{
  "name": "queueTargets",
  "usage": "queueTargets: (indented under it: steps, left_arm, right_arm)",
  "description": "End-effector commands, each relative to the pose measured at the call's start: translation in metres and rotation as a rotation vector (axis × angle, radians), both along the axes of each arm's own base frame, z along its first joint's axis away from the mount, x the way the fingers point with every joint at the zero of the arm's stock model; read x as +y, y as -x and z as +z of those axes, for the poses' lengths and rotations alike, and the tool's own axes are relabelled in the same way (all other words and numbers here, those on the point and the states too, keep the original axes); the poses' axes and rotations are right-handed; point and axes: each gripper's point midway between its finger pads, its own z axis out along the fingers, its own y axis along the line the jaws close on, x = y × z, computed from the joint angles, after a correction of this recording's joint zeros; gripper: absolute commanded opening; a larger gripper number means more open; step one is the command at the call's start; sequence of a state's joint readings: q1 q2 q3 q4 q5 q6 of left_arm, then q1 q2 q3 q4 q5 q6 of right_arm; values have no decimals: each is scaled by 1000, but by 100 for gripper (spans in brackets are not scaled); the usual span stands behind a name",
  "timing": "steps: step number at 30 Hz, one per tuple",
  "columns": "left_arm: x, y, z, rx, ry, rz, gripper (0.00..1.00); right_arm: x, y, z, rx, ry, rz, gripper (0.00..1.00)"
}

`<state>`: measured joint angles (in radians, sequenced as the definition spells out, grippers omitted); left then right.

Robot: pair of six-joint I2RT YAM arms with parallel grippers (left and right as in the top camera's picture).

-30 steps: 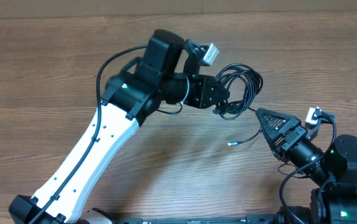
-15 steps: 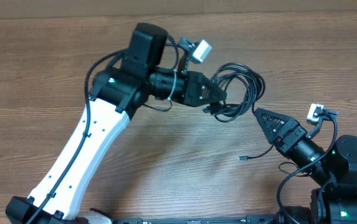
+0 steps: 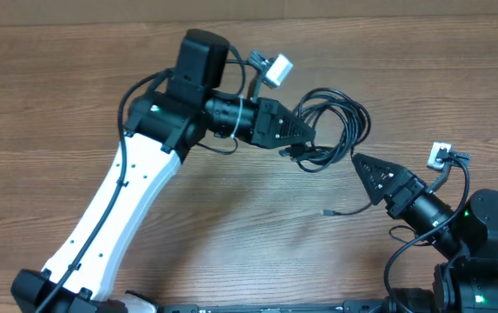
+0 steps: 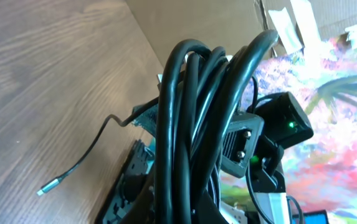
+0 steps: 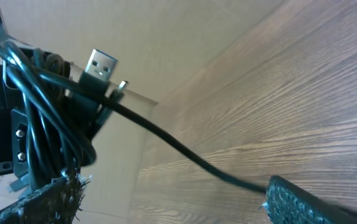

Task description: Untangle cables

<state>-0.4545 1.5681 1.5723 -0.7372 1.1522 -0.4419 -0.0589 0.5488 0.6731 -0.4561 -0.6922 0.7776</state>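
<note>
A tangled bundle of black cables (image 3: 340, 122) hangs from my left gripper (image 3: 306, 136), which is shut on it and holds it above the wooden table (image 3: 231, 243). In the left wrist view the bundle (image 4: 197, 112) runs up from between the fingers (image 4: 190, 214). A thin cable with a silver plug (image 3: 326, 211) dangles from the bundle above the table; the plug also shows in the left wrist view (image 4: 48, 186). My right gripper (image 3: 359, 162) is open just right of the bundle. In the right wrist view one black strand (image 5: 184, 149) runs between its fingers (image 5: 178, 202), and a USB plug (image 5: 100, 65) sticks out of the bundle.
Cardboard and a colourful backdrop lie beyond the far table edge (image 4: 303, 37). My right arm's base (image 3: 483, 226) stands at the lower right, and my left arm (image 3: 136, 200) crosses the table's left half.
My left arm has lifted the bundle slightly. My right gripper has stayed almost in place. The loose silver plug has swung in the air.
</note>
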Motion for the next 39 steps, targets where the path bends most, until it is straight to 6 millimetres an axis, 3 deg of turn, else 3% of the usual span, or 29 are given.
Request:
queueTargets:
  steps: [1,10,31,39]
  left_arm:
    - [-8,6,1,-11,21,-48,4]
    - [-12,7,-2,-2,19,-60,4]
    - [-40,48,5,-15,57,-206,4]
    - [-43,50,8,-39,71,-217,4]
  right_arm:
    - [1,2,10,-48,21,13,93]
    - [0,1,9,-47,22,6,93]
    - [-10,-8,13,-72,41,-63,93]
    - [-4,-4,16,-79,29,-21,93]
